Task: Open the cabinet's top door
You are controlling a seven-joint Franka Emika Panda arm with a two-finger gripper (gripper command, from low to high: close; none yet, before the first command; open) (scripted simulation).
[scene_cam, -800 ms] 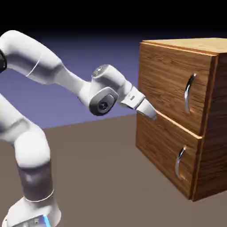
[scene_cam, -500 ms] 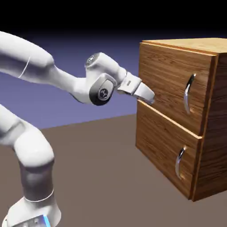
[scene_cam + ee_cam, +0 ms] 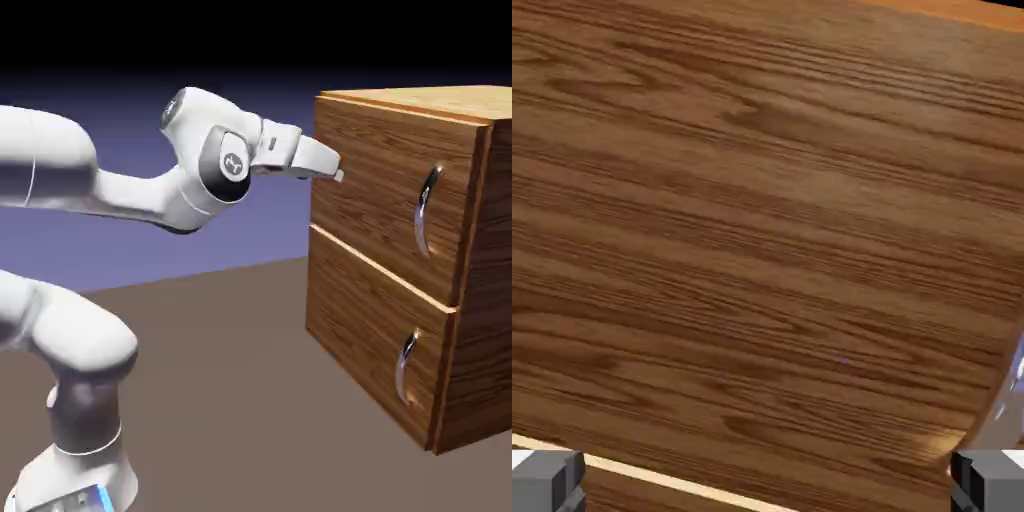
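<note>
Wood-grain cabinet (image 3: 400,250), top door (image 3: 385,180) shut, end effector (image 3: 335,170) spread

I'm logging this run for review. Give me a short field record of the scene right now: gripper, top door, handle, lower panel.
gripper: open, empty, pointing at the cabinet near the top door's left edge
top door: shut
handle: curved silver bar, near the door's right edge, ungrasped, well apart from the gripper
lower panel: shut
hand view: filled by wood grain, handle's edge at lower right
</note>
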